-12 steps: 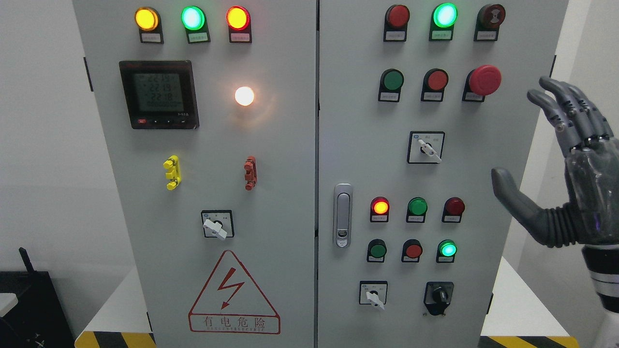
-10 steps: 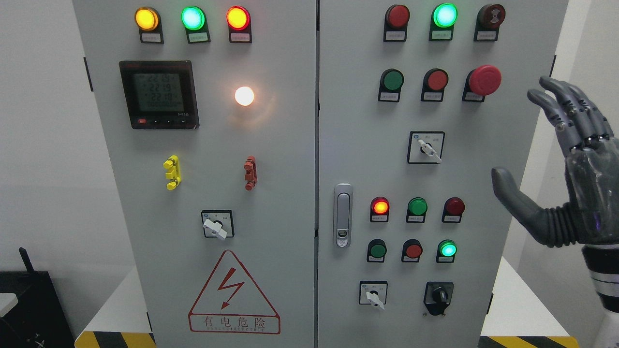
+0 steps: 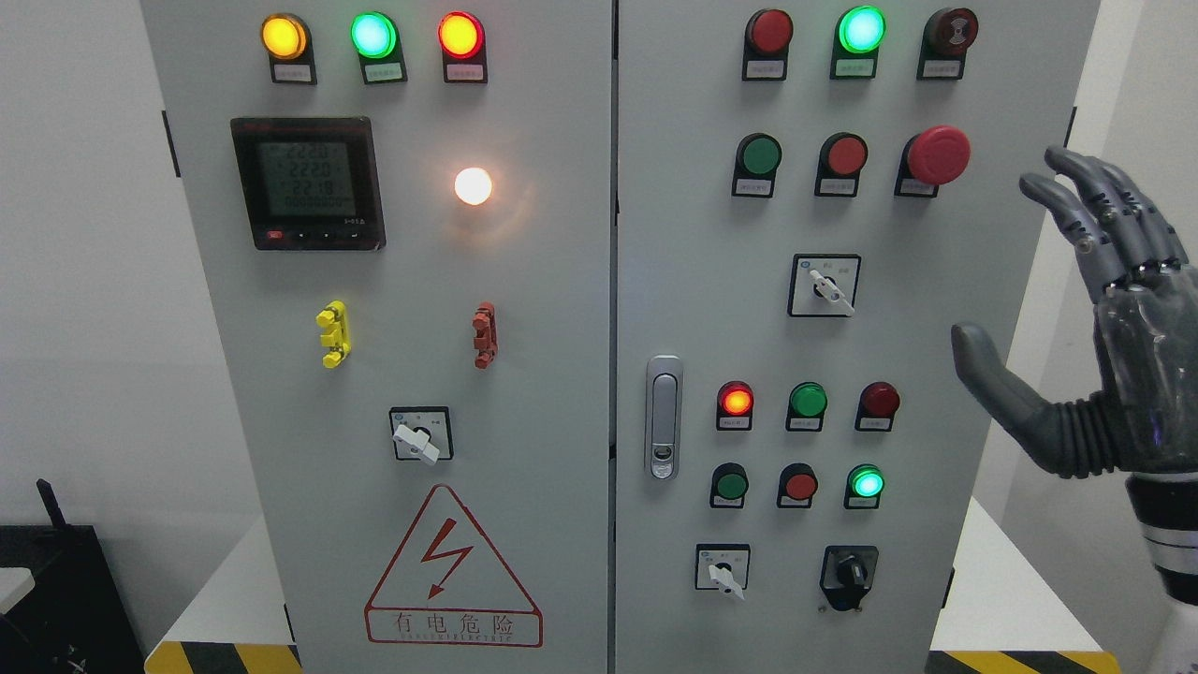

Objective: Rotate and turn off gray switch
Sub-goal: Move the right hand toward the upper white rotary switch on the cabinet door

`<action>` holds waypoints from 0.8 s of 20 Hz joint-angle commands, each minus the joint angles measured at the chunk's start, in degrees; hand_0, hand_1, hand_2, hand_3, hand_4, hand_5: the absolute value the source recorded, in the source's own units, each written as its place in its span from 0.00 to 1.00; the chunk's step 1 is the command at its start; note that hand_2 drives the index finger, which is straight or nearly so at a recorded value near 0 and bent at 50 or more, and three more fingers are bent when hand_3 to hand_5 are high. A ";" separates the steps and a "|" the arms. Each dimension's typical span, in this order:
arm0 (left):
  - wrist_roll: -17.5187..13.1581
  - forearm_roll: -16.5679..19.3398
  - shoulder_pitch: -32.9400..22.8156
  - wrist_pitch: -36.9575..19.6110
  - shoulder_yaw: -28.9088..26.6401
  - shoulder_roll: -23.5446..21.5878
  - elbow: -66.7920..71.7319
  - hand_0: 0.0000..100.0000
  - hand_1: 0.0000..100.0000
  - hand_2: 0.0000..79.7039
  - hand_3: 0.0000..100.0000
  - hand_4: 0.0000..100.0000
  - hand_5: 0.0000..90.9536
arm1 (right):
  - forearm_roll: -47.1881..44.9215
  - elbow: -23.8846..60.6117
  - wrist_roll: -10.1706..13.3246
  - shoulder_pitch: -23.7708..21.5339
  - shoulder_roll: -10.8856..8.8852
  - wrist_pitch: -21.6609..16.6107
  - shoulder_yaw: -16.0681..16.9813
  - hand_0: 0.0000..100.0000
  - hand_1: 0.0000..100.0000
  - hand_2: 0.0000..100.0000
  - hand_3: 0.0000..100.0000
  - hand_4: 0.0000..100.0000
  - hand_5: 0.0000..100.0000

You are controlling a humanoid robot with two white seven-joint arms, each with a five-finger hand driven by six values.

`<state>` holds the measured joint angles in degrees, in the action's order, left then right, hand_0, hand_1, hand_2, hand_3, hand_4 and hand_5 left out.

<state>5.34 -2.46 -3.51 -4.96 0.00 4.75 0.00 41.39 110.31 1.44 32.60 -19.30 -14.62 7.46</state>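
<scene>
The right hand [image 3: 1090, 328] stays raised, fingers spread, unmoved beside the cabinet [image 3: 655, 234].

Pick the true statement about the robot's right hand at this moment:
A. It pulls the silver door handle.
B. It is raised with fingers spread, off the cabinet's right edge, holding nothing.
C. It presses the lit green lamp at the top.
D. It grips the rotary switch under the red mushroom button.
B: the right hand is raised beside the cabinet, fingers spread and empty, well clear of the gray switch.
</scene>
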 commanded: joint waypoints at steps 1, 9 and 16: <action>0.02 0.00 0.00 -0.04 0.09 0.00 0.79 0.12 0.39 0.00 0.00 0.00 0.00 | 0.01 -0.01 0.31 0.00 1.36 0.03 0.01 0.47 0.31 0.11 0.26 0.18 0.10; 0.02 0.00 0.00 -0.04 0.09 0.00 0.79 0.12 0.39 0.00 0.00 0.00 0.00 | 0.01 -0.01 0.23 -0.26 5.93 0.38 -0.60 0.42 0.35 0.15 0.47 0.44 0.46; 0.02 0.00 0.00 -0.04 0.09 0.00 0.79 0.12 0.39 0.00 0.00 0.00 0.00 | 0.27 -0.01 1.10 -0.44 8.83 6.45 -4.03 0.32 0.40 0.23 0.61 0.67 0.82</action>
<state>5.34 -2.46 -3.52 -4.96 0.00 4.74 0.00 41.45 110.29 2.11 32.24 -14.81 -9.68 6.20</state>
